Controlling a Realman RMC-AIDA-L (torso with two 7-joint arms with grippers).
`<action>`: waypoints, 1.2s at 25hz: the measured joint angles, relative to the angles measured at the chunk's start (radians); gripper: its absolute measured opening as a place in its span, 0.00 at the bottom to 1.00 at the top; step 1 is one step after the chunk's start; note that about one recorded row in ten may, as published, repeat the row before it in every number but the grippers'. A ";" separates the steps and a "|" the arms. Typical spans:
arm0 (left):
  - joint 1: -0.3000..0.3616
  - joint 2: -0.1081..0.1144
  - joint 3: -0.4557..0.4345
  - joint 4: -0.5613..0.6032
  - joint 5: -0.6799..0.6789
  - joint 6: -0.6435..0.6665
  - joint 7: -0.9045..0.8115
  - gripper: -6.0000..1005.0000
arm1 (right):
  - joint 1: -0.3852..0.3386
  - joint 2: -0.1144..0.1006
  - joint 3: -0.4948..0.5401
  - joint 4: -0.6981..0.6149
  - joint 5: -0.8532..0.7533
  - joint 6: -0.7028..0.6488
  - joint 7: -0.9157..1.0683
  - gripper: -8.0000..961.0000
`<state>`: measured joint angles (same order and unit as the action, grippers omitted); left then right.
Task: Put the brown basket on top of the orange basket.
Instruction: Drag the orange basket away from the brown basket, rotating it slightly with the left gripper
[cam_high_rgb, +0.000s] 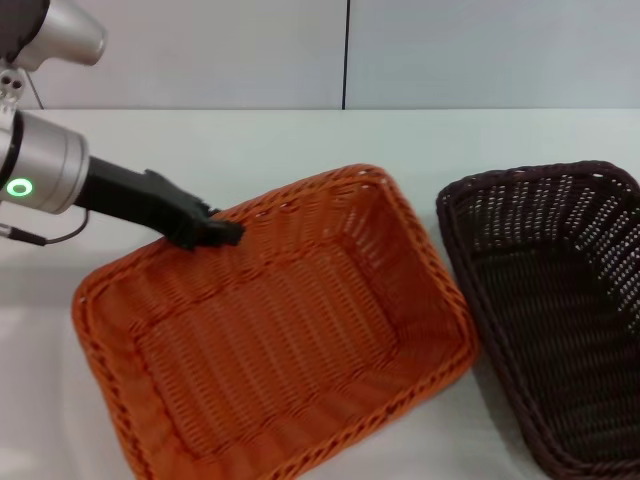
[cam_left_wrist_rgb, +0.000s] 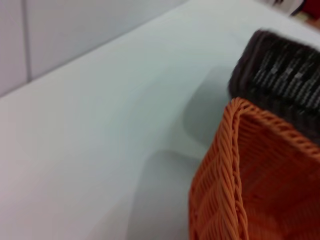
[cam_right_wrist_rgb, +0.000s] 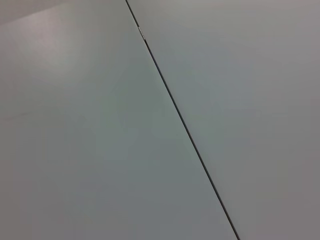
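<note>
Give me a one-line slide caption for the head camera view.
Left gripper at the orange basket's far rim, with the brown basket beside it on the white table.

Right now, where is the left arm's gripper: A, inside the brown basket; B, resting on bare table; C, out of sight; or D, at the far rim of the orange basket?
D: the left gripper sits at the far rim of the orange basket, away from the brown basket.
</note>
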<state>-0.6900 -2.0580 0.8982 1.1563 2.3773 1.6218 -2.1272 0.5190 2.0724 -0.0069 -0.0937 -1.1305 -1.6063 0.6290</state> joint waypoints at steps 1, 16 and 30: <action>-0.005 0.000 0.002 -0.009 -0.025 0.000 0.004 0.18 | 0.000 0.000 0.001 0.002 0.000 0.000 0.000 0.71; 0.002 -0.002 0.079 -0.076 -0.124 -0.161 -0.092 0.18 | -0.004 -0.001 0.007 0.003 0.000 0.010 0.000 0.71; 0.028 0.004 0.066 -0.076 -0.124 -0.205 -0.130 0.18 | 0.007 -0.005 0.007 0.001 0.000 0.025 0.000 0.71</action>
<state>-0.6625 -2.0544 0.9639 1.0808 2.2530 1.4171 -2.2571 0.5260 2.0677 0.0000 -0.0932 -1.1306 -1.5811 0.6289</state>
